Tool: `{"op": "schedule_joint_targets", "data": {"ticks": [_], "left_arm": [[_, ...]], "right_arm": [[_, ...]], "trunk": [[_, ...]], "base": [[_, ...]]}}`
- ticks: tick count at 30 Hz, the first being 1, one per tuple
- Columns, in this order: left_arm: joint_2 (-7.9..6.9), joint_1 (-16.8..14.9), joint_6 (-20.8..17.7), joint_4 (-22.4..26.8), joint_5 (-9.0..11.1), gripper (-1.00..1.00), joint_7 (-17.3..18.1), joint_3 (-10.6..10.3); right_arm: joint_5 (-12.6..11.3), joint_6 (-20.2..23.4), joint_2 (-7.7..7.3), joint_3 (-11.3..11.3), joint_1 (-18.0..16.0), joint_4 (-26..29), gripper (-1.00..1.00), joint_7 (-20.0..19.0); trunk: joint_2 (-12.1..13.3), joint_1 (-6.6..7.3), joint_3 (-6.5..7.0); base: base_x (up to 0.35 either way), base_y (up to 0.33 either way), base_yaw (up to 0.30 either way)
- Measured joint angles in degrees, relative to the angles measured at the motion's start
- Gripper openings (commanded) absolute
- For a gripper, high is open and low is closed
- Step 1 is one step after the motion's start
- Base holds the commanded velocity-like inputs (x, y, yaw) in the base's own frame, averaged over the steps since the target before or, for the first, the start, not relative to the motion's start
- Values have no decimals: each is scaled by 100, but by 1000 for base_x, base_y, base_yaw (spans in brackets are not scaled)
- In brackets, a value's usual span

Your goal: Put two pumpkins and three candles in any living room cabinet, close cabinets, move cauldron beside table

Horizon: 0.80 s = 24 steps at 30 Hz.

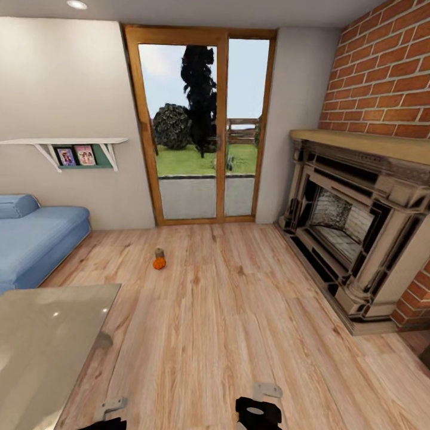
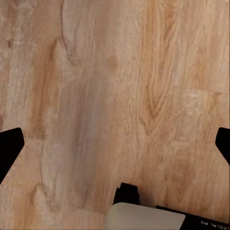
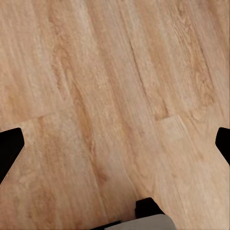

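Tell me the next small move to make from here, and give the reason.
Probably roll the base forward toward the small orange ribbed pumpkin on the wooden plank floor, with a short grey-beige candle just behind it. Both lie far ahead near the glass door, well out of reach, and the left gripper and right gripper look open with nothing between their fingers.

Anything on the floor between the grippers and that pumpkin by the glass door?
Nothing visible. Bare wood floor runs from both arms to the pumpkin. The table sits off to the left of that line; a candle stands just behind the pumpkin.
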<state>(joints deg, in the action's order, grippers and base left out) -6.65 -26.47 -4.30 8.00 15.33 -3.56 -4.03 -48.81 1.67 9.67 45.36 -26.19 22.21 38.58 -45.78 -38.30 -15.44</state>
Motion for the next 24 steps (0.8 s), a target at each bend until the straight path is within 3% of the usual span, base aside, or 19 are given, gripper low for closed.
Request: {"op": "schedule_joint_targets", "data": {"ticks": [4,12,16,24], "left_arm": [[2,1,105,-3,11,100,-304,4],[16,1,173,-7,20,100,-363,6],[18,1,408,-22,26,100,-365,2],[23,1,449,-34,23,100,-365,-1]], "right_arm": [[-10,2,-11,3,0,1,100,-206],[-14,8,-39,-7,0,-61,100,-1033],[-7,9,-36,-4,0,-164,100,-1128],[-9,1,-27,-2,0,-181,100,-1142]], "trunk": [[0,0,0],[0,0,0],[0,0,0],[0,0,0]], "base": [[321,0,0],[320,0,0],[107,0,0],[134,0,0]]}}
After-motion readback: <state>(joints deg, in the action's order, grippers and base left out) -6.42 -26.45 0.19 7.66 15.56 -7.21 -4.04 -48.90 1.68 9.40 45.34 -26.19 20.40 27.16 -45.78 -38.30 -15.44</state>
